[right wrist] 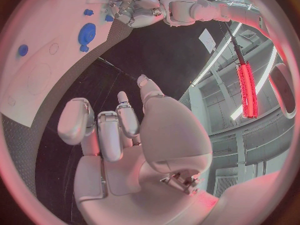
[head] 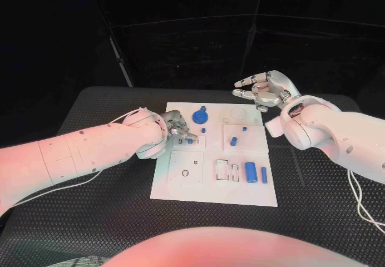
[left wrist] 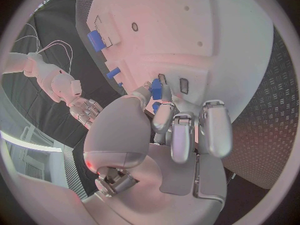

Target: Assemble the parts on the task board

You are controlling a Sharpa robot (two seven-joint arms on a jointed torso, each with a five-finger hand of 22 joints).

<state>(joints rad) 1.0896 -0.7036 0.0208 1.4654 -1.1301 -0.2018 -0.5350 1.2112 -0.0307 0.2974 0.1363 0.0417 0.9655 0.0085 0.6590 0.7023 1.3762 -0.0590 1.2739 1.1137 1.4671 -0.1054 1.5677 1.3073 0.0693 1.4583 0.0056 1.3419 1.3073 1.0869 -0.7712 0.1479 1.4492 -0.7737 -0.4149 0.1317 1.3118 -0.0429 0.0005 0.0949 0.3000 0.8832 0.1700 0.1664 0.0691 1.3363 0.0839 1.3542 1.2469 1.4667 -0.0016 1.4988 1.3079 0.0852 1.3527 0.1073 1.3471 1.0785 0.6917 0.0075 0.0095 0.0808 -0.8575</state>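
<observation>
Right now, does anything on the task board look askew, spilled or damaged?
Nothing stands out. The task board lies flat, blue parts rest on it, the left hand works at its left area, the right hand hovers open beyond it.

White arms, silver fingers, seemingly thin white cables

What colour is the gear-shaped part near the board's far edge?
Blue; the gear-shaped part shows best in the head view.
</observation>
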